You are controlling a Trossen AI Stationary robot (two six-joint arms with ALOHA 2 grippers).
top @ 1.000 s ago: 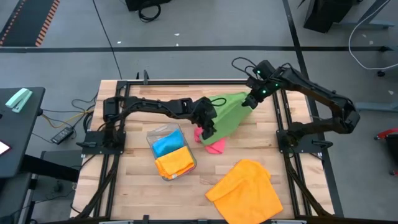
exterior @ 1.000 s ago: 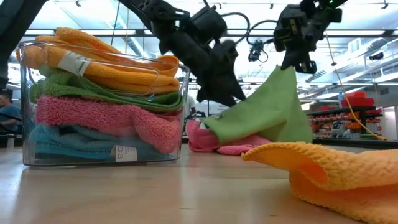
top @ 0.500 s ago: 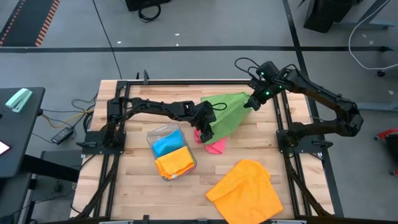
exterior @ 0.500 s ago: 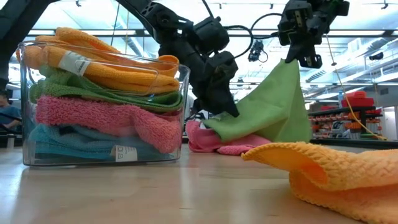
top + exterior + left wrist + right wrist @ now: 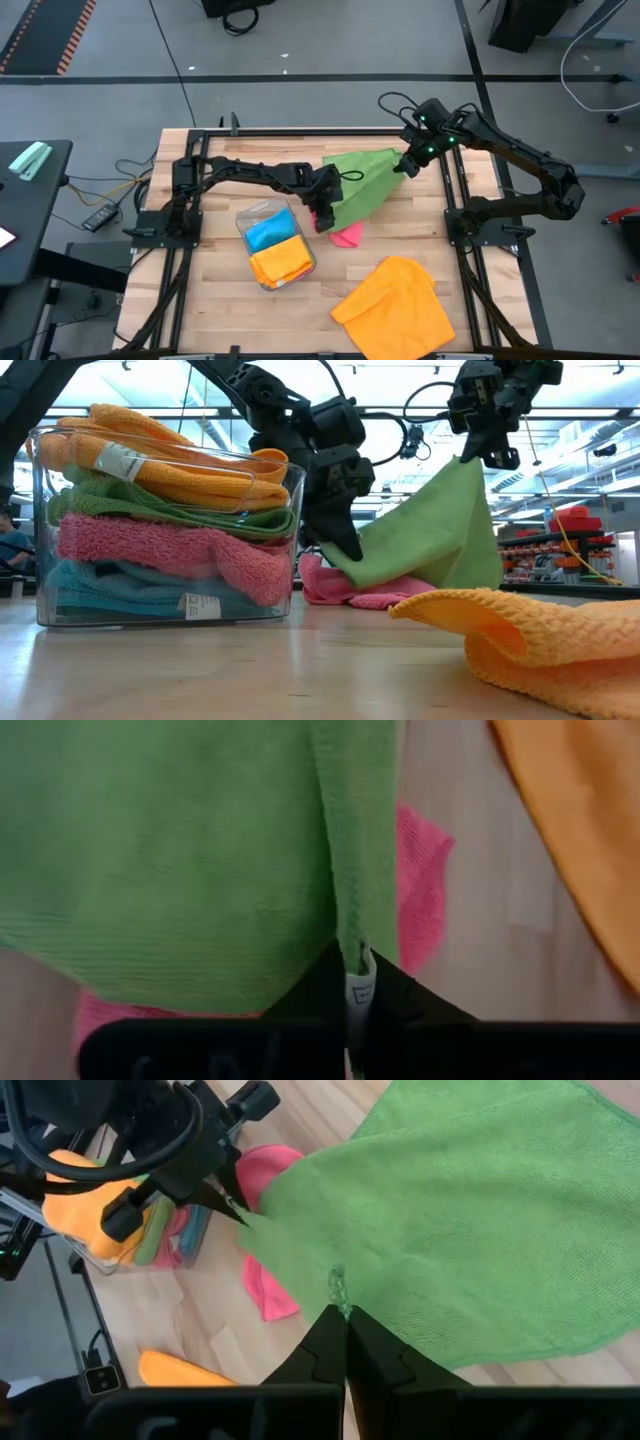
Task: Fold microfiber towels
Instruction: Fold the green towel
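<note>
Table [image 5: 210,310] fills the centre of the high view. Green towel [image 5: 362,182] hangs stretched above its upper middle; left hand [image 5: 322,215] pinches shut its lower corner, right hand [image 5: 403,166] clamps its upper corner.
</note>
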